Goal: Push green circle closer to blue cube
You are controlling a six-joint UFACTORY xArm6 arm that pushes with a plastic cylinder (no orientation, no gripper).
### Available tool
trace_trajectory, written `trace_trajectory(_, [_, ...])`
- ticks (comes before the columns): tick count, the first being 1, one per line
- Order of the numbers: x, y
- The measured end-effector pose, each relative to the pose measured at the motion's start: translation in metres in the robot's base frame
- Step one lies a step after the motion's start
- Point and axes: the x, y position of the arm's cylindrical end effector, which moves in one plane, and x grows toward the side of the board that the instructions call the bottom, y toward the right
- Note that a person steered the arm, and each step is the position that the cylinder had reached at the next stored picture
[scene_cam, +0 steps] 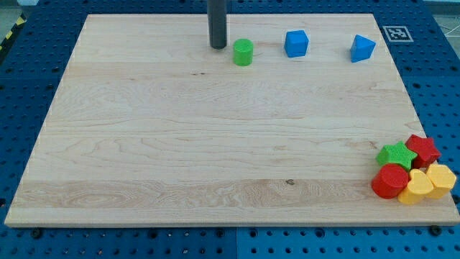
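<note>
The green circle (243, 52) is a short green cylinder near the view's top, a little right of centre. The blue cube (296, 43) stands to its right, with a gap of about a block's width between them. My tip (218, 47) rests on the board just left of the green circle, close to it but with a thin gap showing. The rod rises straight up out of the view's top.
A blue triangular block (362, 48) lies right of the blue cube. At the view's bottom right is a cluster: a green star (397, 154), a red star (422, 149), a red cylinder (389, 180) and two yellow blocks (428, 183). The wooden board (215, 144) sits on a blue perforated table.
</note>
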Motion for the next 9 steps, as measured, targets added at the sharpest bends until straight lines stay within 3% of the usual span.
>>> trace_trajectory(2, [0.050,0.045])
trace_trajectory(6, [0.076,0.096])
trace_trajectory(9, [0.085,0.101])
